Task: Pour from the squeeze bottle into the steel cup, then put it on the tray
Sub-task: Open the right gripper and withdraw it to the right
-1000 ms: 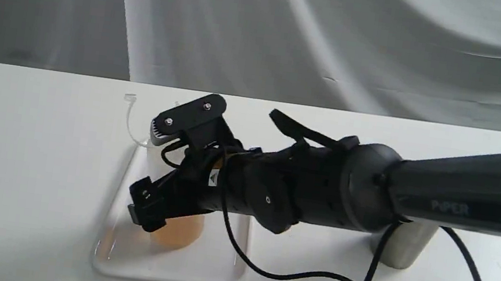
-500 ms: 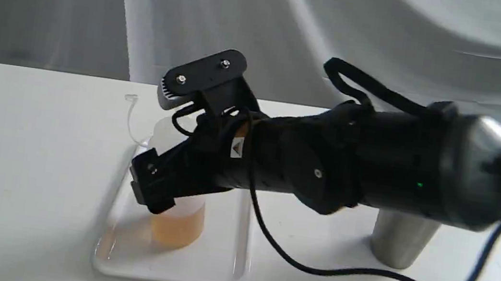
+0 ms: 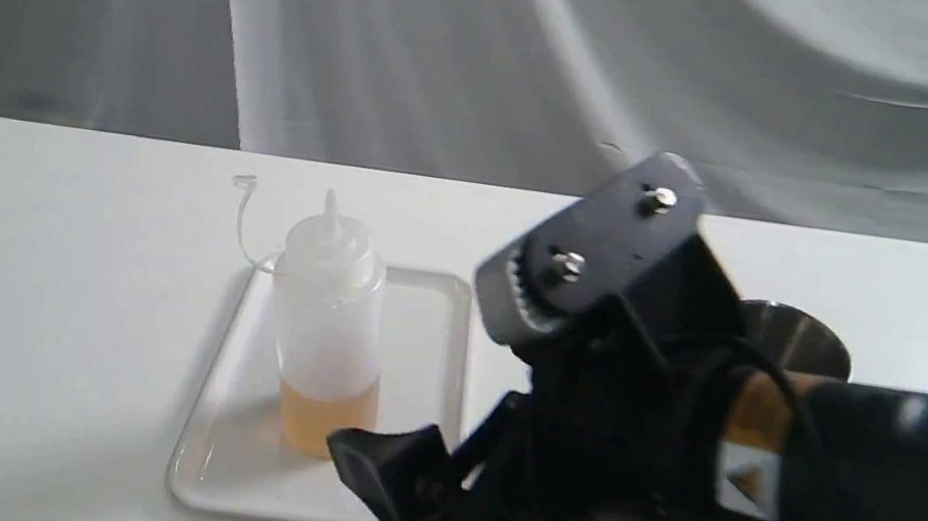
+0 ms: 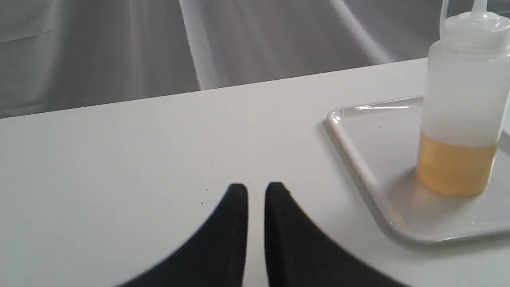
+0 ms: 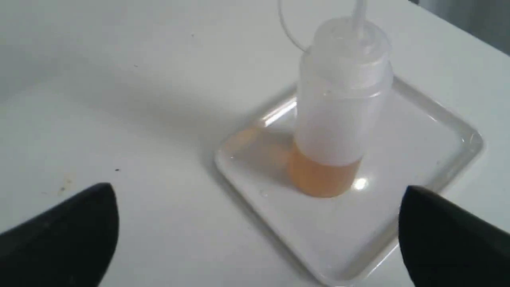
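The right gripper (image 5: 255,235) is empty, its jaws spread wide, and it hangs clear of the squeeze bottle (image 5: 338,111), which stands upright ahead of it on the white tray (image 5: 458,131) with amber liquid in its lower part. In the exterior view this gripper sits to the right of the bottle, and the steel cup (image 3: 794,338) shows only part of its rim behind the arm. The left gripper (image 4: 256,187) holds nothing, its fingers drawn almost together over the bare table (image 4: 119,159), well apart from the tray's edge.
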Controlling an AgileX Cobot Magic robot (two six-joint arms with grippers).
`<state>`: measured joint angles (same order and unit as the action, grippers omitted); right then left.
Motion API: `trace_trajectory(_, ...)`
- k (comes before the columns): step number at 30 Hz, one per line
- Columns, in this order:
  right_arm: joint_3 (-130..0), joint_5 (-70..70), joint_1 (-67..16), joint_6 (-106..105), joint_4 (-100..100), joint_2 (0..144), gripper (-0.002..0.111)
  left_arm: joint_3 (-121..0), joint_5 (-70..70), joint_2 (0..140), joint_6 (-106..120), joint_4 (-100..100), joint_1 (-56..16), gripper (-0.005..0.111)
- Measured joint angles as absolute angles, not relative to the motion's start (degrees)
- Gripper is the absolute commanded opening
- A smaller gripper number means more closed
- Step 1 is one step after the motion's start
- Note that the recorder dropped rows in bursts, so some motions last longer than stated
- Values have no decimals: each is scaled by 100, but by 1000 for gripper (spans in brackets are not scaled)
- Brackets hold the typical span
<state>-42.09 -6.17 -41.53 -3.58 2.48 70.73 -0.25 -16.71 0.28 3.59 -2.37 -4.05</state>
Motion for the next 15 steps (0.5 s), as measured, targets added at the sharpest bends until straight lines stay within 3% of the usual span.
trace_trajectory(1, -4089, -606, -4229, -333, 248, 6788, 79, -26, -1671, 28, 359, -237, -405, 8)
trace_trajectory(11, -3190, -1423, -4791, -116, 298, 4859, 5, -26, -1671, 28, 359, -237, -405, 8)
trace_trajectory(12, -3157, -1589, -4794, -116, 372, 4725, 0, -26, -1671, 28, 359, -237, -405, 8)
trace_trajectory(15, -3105, -2008, -4794, -116, 610, 4502, 0, -26, -1671, 28, 359, -237, -405, 8)
